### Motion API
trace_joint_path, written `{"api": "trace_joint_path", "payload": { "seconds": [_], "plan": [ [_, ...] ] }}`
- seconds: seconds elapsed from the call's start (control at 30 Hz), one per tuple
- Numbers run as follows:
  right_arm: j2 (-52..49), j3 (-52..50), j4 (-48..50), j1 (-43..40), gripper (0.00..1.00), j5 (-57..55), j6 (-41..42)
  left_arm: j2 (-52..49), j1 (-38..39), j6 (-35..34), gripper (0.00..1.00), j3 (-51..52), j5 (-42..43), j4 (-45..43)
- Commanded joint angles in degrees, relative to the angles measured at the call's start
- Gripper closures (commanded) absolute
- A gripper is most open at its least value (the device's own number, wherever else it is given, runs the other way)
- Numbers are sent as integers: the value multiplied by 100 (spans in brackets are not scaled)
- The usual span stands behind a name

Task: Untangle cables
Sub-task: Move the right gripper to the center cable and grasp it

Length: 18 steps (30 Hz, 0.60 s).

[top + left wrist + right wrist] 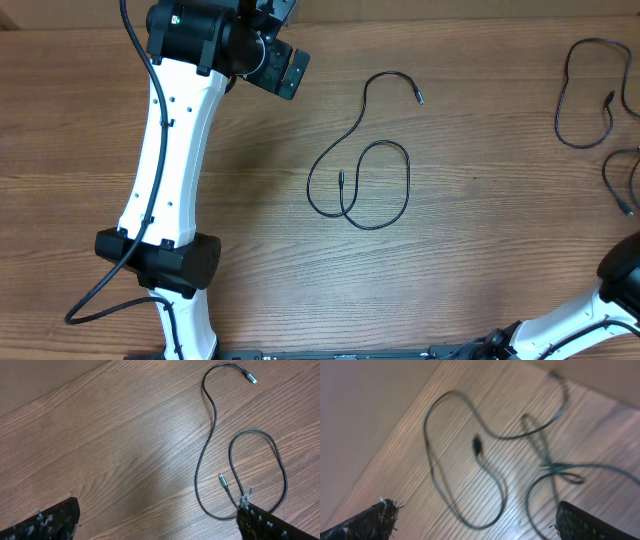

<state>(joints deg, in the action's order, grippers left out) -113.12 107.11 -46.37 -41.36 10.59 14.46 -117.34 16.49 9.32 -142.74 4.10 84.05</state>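
Note:
One thin black cable (409, 180) lies loose at the middle of the wooden table, curled into a loop with both plugs free. My left gripper (288, 68) hovers up and to the left of it, open and empty. In the left wrist view the same cable (215, 414) runs down the right side, its loop reaching behind the right finger (275, 525); the left gripper (157, 527) stands wide open. More cables (559, 120) lie at the table's far right edge. In the blurred right wrist view, two of these cables (477, 446) cross above my open right gripper (480, 525).
The left arm's white link (170, 150) slants across the table's left part, with its thick black cord (100, 290) hanging by the base. Part of the right arm (620, 285) shows at the lower right corner. A pale wall (365, 415) borders the table edge near the right-hand cables.

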Motion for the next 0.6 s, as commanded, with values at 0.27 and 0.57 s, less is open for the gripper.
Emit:
{"api": "trace_joint_path", "payload": {
  "seconds": [0.27, 0.57],
  "plan": [
    [-240, -44, -435, 2144, 0, 999, -621, -31, 2, -35, 0, 24, 39, -94],
    [-951, -109, -527, 4548, 0, 431, -354, -33, -11, -35, 0, 24, -33, -205]
  ]
}}
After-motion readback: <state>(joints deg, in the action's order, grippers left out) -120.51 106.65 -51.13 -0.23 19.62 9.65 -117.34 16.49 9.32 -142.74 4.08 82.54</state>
